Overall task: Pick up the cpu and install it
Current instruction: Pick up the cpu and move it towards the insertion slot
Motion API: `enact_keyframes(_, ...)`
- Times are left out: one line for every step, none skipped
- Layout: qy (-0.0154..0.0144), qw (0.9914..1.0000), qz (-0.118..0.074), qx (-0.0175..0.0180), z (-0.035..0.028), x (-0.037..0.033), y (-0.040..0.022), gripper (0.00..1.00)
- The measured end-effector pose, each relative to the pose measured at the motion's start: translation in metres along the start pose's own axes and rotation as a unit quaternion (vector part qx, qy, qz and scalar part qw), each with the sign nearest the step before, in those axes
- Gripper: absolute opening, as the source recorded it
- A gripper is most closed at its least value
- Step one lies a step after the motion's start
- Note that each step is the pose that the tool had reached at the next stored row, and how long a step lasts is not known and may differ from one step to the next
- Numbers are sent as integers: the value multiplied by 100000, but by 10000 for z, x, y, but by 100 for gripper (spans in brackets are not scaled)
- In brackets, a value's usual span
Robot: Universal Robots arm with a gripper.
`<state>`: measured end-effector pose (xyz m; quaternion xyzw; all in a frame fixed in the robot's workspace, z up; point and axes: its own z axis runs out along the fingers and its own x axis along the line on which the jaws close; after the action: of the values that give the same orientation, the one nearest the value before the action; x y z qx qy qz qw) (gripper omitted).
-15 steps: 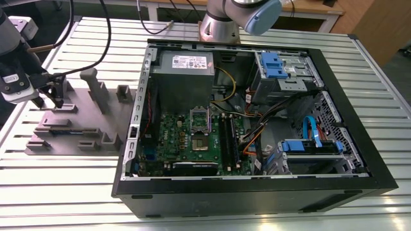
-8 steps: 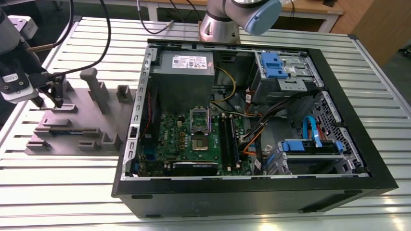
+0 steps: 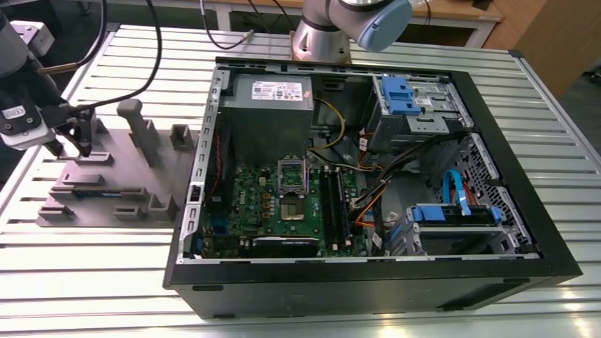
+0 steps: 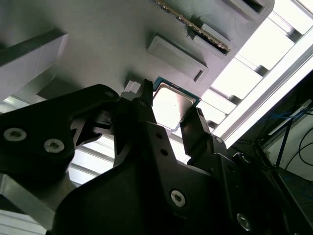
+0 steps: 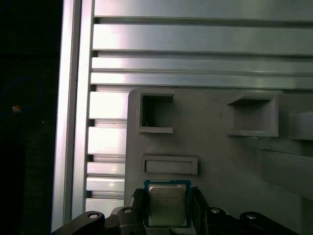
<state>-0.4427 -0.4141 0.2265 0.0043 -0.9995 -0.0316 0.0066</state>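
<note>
At the tray (image 5: 220,161) rim: cpu (image 5: 167,208) clamped

Black gripper (image 5: 167,197) pinches the cpu by 2 opposite edges as it is held level just above the matte grey tray, near its rim; shiny square lid, green border, print unreadable; beyond, 2 square pockets (image 5: 156,113); farther, ribbed aluminium table (image 5: 195,34), open room alongside.

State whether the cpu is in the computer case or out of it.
Out. The cpu is held by the gripper at the grey tray, outside the computer case.
</note>
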Motion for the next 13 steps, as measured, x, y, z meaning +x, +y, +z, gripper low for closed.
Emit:
enact_keyframes(-1, 100000, 0, 7, -5, 0, 0, 47)
enact_keyframes(-5, 100000, 2, 12, -9, 0, 1, 47)
enact_keyframes(-7, 100000, 5, 17, -13, 0, 1, 47)
enact_keyframes(-4, 100000, 9, 31, -19, 0, 2, 47)
enact_keyframes(-3, 100000, 7, 38, -24, 1, 2, 47)
enact_keyframes(-3, 100000, 7, 43, -29, 1, 2, 47)
enact_keyframes(-6, 100000, 5, 47, -34, 1, 2, 47)
enact_keyframes(-6, 100000, 5, 49, -39, 1, 3, 47)
enact_keyframes(-2, 100000, 5, 53, -44, 1, 3, 47)
enact_keyframes(-1, 100000, 6, 59, -50, 1, 4, 47)
enact_keyframes(-3, 100000, 7, 61, -55, 1, 4, 47)
enact_keyframes(-2, 100000, 6, 67, -62, 1, 4, 47)
enact_keyframes(-2, 100000, 8, 67, -68, 1, 5, 47)
